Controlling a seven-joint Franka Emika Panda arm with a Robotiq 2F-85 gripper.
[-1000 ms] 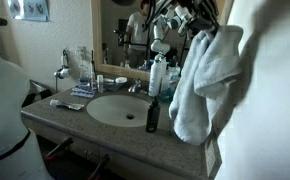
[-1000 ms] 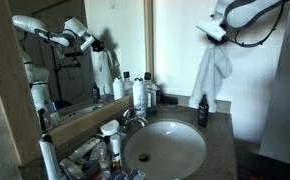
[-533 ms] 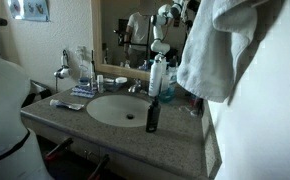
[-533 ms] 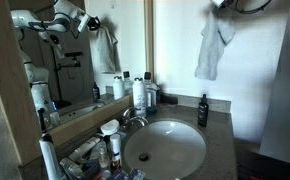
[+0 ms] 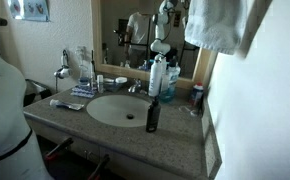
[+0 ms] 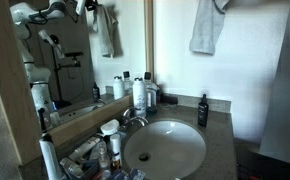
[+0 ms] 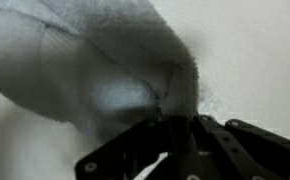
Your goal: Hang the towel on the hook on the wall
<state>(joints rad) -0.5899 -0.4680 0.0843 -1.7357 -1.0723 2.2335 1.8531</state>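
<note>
Bathroom; speckled grey stone bench (image 5: 175,140) w/ oval white sink (image 5: 120,108). You've got white fluffy terry-cloth towel (image 6: 205,30) high vs plain off-white wall (image 6: 250,70), long axis vert, free end down; your fingers (image 7: 210,138) clamp a bunched fold.

Your room | speckled grey counter (image 5: 175,150) | oval white sink (image 5: 115,108) set in it | wood-framed mirror (image 5: 120,25) behind | dim light
</note>
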